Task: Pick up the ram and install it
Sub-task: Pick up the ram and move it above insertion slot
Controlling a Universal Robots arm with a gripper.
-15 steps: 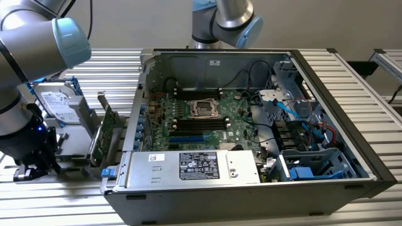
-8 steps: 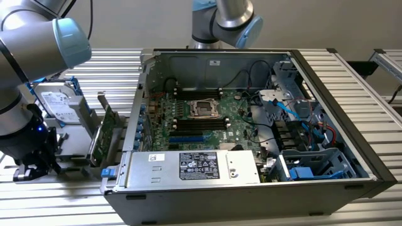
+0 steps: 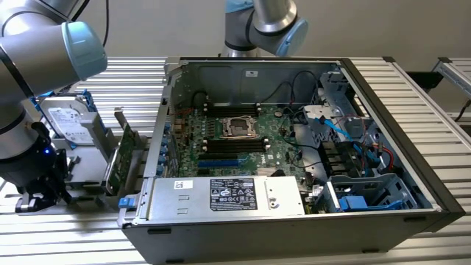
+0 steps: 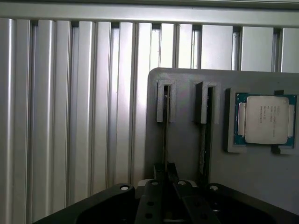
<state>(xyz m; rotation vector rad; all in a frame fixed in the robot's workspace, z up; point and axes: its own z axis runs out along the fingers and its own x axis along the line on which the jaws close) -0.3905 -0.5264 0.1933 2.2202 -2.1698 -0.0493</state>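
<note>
Two slotted brackets rise from the gray holder plate, and each one guides a thin board standing on edge. The ram sits in the bracket farther from the processor chip, which lies flat in its own recess on the holder. A second memory stick stands in the neighbouring bracket, between the ram and the chip. The gripper is down over the holder with its fingers drawn close together on either side of the ram's upper edge (a narrow pinch, as far as the wrist view shows), and the ram is seated in its bracket rather than lifted clear. The holder rests on a ribbed aluminium table.

In the exterior view the arm reaches down at the holder end of the table, with the gripper low beside it. On the holder, a hard drive with blue rails stands upright, and a green expansion card stands on edge on the holder's side nearest the open computer case. The case lies just beside the holder, toward the exterior view's right, with its motherboard exposed, black memory slots visible beside the processor socket, and a power supply along its near wall.
</note>
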